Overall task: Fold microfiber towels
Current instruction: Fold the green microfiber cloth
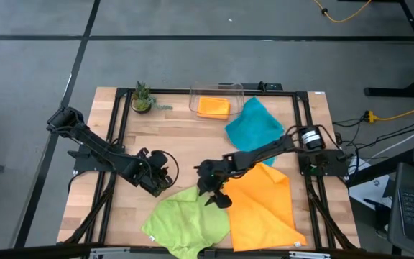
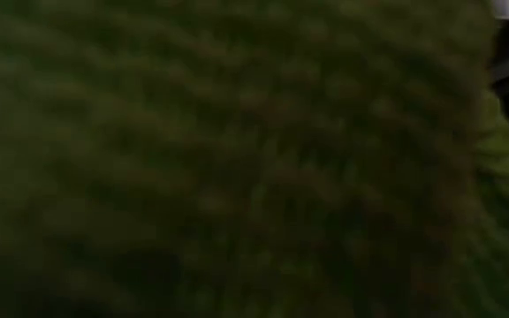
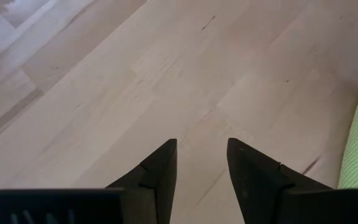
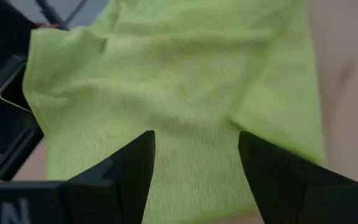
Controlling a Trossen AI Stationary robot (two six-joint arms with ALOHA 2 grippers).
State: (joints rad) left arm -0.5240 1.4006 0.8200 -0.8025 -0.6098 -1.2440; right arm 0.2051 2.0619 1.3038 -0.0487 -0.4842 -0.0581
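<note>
The right tool hangs over the green towel, its two fingers wide apart and holding nothing. The left tool waits over bare bench just beside that towel, fingers apart and empty too. The green towel is bunched at the bench's front edge, partly hanging off. A bad pinch could grab two layers, or drag it off the bench.
</note>
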